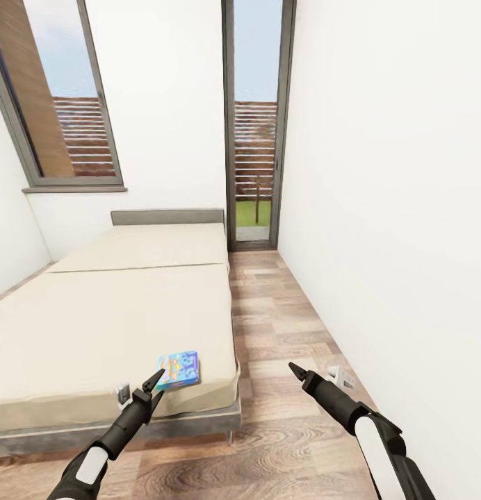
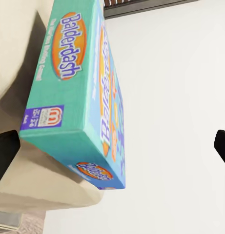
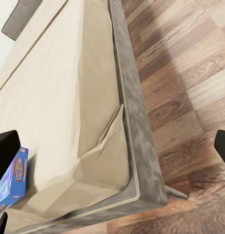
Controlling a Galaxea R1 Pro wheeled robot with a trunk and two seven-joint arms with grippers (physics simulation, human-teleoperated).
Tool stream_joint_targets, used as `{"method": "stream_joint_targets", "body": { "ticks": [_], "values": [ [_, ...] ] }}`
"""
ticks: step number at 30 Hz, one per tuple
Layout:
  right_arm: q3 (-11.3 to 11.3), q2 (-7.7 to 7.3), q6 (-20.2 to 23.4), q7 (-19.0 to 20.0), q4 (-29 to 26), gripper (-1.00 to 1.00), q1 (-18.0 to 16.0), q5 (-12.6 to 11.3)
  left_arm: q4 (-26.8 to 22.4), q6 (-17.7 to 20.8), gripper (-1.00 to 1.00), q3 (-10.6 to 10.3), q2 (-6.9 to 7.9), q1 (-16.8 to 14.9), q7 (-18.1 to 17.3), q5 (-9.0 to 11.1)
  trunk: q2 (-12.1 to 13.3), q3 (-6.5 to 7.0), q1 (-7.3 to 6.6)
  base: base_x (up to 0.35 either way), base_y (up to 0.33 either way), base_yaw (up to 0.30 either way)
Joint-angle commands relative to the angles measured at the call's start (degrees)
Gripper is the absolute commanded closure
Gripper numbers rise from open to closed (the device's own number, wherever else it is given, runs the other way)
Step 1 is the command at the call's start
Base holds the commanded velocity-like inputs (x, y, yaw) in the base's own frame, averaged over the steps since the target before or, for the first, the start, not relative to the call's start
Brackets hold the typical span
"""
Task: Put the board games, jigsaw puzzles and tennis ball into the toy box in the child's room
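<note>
A blue-and-orange board game point(image 1: 178, 370), printed "Balderdash", lies flat on the beige bed point(image 1: 94, 312) at its near right corner. My left gripper point(image 1: 157, 385) is open just short of the box's near left corner. In the left wrist view the board game point(image 2: 78, 92) fills the space ahead of the open left gripper point(image 2: 112, 146), with neither finger touching it. My right gripper point(image 1: 295, 370) hangs open over the wood floor to the right of the bed. The right wrist view looks past the open right gripper point(image 3: 112, 151) at the bed corner and the board game point(image 3: 12, 183).
A strip of wood-plank floor point(image 1: 282, 333) runs between the bed and the white wall point(image 1: 393, 208) on the right. A tall glass door point(image 1: 256, 132) stands at the far end, past the grey headboard point(image 1: 167, 217). The bed frame's edge point(image 3: 136, 136) borders the floor.
</note>
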Motion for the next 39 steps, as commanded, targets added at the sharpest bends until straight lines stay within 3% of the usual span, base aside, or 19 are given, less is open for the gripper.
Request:
{"method": "stream_joint_targets", "body": {
  "ticks": [1, 39],
  "values": [
    [-0.2, 0.06, 0.4, 0.2, 0.0, -1.00, 0.0, -0.1, 0.0, 0.5, -1.00, 0.3, -0.05, 0.0, -0.1, 0.0, 0.0, -0.06, 0.01, 0.114, 0.000, 0.000],
    [-0.2, 0.06, 0.4, 0.2, 0.0, -1.00, 0.0, -0.1, 0.0, 0.4, -1.00, 0.3, 0.13, 0.0, -0.2, 0.2, 0.0, -0.06, 0.01, 0.008, 0.000, 0.000]
  ]
}}
